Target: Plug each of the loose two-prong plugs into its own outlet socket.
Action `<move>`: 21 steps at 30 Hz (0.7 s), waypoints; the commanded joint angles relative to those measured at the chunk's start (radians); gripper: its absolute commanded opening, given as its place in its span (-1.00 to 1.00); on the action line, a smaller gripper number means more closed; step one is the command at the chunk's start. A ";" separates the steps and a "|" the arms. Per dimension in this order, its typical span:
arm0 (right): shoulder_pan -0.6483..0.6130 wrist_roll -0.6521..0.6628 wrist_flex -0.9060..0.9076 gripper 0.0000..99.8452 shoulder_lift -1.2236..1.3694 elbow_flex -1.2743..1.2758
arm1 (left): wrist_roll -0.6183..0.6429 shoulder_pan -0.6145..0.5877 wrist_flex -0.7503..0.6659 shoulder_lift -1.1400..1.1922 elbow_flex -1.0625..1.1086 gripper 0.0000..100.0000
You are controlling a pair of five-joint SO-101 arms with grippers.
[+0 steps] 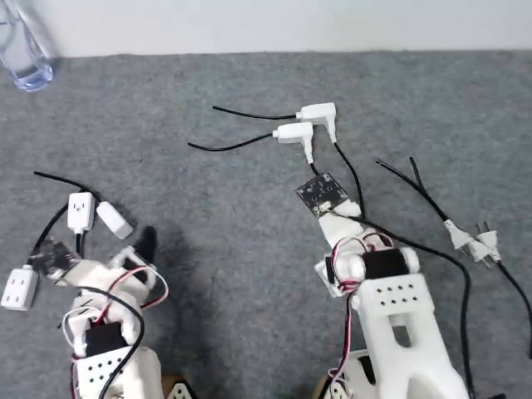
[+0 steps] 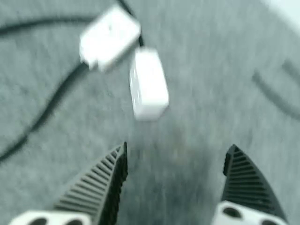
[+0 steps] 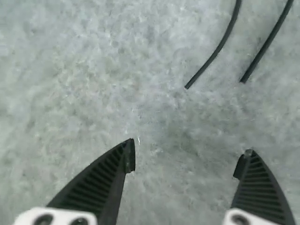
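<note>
You had the two loose plugs (image 1: pixel 460 237) lying side by side at the right of the bench (image 1: pixel 241 316), out past the right arm's flank. That was the relation your next move hung on: they sat well off to the right of your right hand (image 3: pixel 188 149), not ahead of it. That hand hung over bare grey covering with its fingers apart and nothing between them. Two black cable tails (image 3: pixel 213 57) lay ahead of it, and I could not tell whose they were. Each plug lay in line with its own black lead, its long axis slanting from the far middle of the bench toward the near right. The prongs were too small for me to say which way they faced. Two white cabled pieces (image 1: pixel 306 121) lay farther up the bench; whether they were plugs too I could not tell. The sockets lay on the other side. One white socket block (image 1: pixel 81 211) and a second white block (image 1: pixel 114 220) just beside it were ahead of your left hand (image 2: pixel 177 150), which was likewise spread wide and empty. So the right arm was much the nearer to the plugs and the left to the sockets, with the two groups well apart. In my judgement you would have needed to swing the right hand out rightward and set its fingers across a plug's slant before closing.
</note>
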 commanded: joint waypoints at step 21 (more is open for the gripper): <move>-0.001 -0.028 -0.249 -0.35 -0.039 0.192 | -0.038 0.048 0.066 -0.011 -0.015 -0.36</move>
